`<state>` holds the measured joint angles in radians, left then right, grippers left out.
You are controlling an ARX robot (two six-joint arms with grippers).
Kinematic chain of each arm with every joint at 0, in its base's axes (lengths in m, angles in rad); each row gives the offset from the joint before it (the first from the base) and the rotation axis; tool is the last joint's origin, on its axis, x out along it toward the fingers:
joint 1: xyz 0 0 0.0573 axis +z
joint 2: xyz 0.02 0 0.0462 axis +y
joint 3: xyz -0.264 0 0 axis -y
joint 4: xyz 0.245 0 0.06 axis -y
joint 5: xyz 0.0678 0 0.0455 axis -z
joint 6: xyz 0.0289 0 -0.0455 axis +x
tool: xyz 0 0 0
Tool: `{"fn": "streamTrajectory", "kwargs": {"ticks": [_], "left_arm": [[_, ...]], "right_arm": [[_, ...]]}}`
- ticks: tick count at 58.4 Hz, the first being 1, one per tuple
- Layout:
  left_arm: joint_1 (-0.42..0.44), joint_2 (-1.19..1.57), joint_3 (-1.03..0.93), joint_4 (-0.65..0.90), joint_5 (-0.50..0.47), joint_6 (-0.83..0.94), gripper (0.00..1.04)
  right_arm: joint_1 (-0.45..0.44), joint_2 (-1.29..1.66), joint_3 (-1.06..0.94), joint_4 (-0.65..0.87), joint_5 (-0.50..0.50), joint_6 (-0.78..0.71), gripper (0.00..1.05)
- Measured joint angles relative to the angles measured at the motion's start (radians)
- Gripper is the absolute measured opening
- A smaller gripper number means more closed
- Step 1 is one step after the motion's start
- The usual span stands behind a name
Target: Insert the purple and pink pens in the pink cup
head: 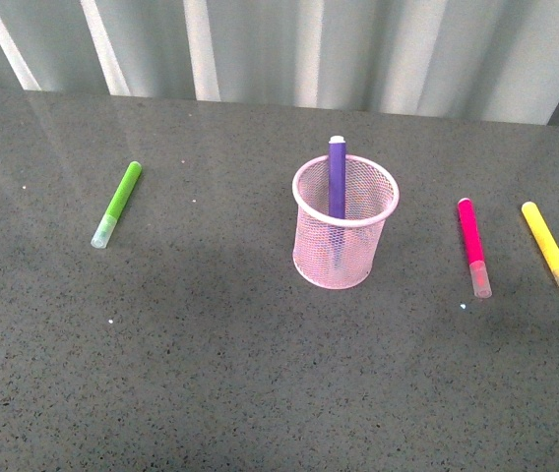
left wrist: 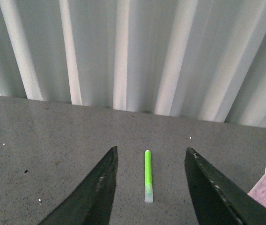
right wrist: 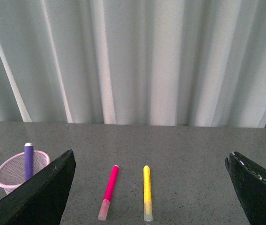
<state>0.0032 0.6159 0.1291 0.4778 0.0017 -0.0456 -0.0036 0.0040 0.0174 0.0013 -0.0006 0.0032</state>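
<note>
The pink mesh cup [head: 344, 236] stands upright mid-table, with the purple pen [head: 337, 177] standing inside it, its tip above the rim. The pink pen [head: 472, 246] lies flat on the table to the cup's right. Neither gripper shows in the front view. My left gripper [left wrist: 151, 152] is open and empty, back from the table's left part; the cup's edge [left wrist: 265, 190] shows at its side. My right gripper [right wrist: 149, 161] is wide open and empty, with the pink pen [right wrist: 109, 191] lying between its fingers and the cup [right wrist: 12, 171] with the purple pen [right wrist: 28, 160] off to the side.
A lime-green marker [head: 118, 203] lies at the left, also seen between the left fingers [left wrist: 148, 175]. A yellow marker [head: 551, 250] lies right of the pink pen, beside it in the right wrist view [right wrist: 146, 192]. A pale curtain [head: 279, 49] hangs behind the dark grey table [head: 211, 374].
</note>
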Motion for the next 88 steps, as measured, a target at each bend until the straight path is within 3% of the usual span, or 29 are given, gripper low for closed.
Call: {"fn": "streamTrajectory", "kwargs": {"ticks": [4, 13, 71, 77, 88], "left_arm": [[-0.002, -0.038, -0.027, -0.011, 0.000, 0.019, 0.28], [-0.002, -0.102, -0.051, -0.045, -0.002, 0.026, 0.03], [-0.002, -0.445, -0.108, -0.303, -0.002, 0.039, 0.04], [-0.002, -0.567, -0.108, -0.461, -0.002, 0.040, 0.04], [-0.002, -0.612, -0.108, -0.476, -0.002, 0.040, 0.04]], "right_arm": [[0.000, 0.000, 0.000, 0.000, 0.000, 0.000, 0.98], [0.000, 0.000, 0.000, 0.000, 0.000, 0.000, 0.98], [0.000, 0.000, 0.000, 0.000, 0.000, 0.000, 0.98], [0.000, 0.000, 0.000, 0.000, 0.000, 0.000, 0.98], [0.000, 0.000, 0.000, 0.000, 0.000, 0.000, 0.98]]}}
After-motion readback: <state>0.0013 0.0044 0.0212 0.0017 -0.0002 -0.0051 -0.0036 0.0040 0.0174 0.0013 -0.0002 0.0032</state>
